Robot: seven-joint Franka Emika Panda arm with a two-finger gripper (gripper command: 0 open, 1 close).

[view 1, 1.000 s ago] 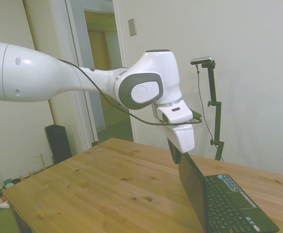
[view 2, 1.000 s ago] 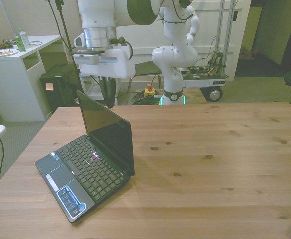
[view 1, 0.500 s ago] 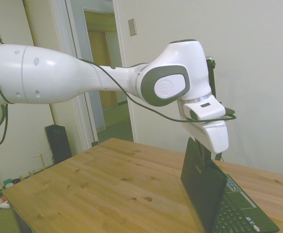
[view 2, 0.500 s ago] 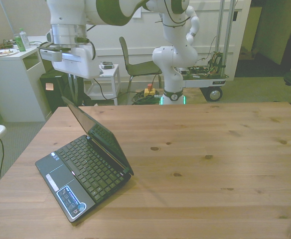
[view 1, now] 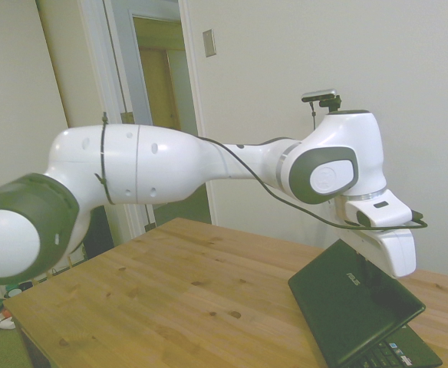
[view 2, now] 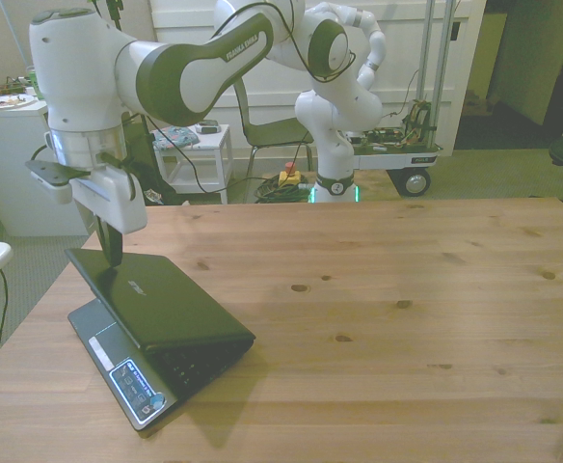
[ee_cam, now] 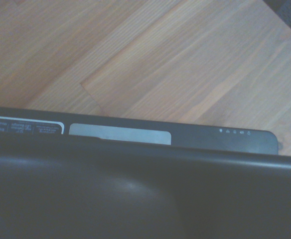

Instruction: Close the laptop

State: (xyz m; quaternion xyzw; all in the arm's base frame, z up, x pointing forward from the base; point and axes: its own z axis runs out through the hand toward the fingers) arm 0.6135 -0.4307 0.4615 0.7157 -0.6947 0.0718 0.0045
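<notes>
The black laptop (view 2: 166, 299) lies near the table's corner at the front view's left. Its matte lid (view 1: 354, 299) is tilted low over the keyboard, a narrow wedge from flat. Below the lid's free edge only the palm rest with its blue sticker (view 2: 135, 384) and a strip of keys show. My gripper (view 2: 111, 249) presses down on the lid's raised free edge, with its dark fingers together. In the wrist view the lid (ee_cam: 135, 199) fills the near part, with the palm rest and touchpad (ee_cam: 119, 134) just past it.
The wooden table (view 2: 407, 289) stretches wide toward the front view's right. Off the table at the front view's left stands a white cabinet (view 2: 21, 154). Behind the table are a chair (view 2: 262, 125) and a wheeled cart (view 2: 397, 149).
The lid has swung from upright down to a shallow angle over the keyboard. My gripper followed it, moving down and toward the front view's left.
</notes>
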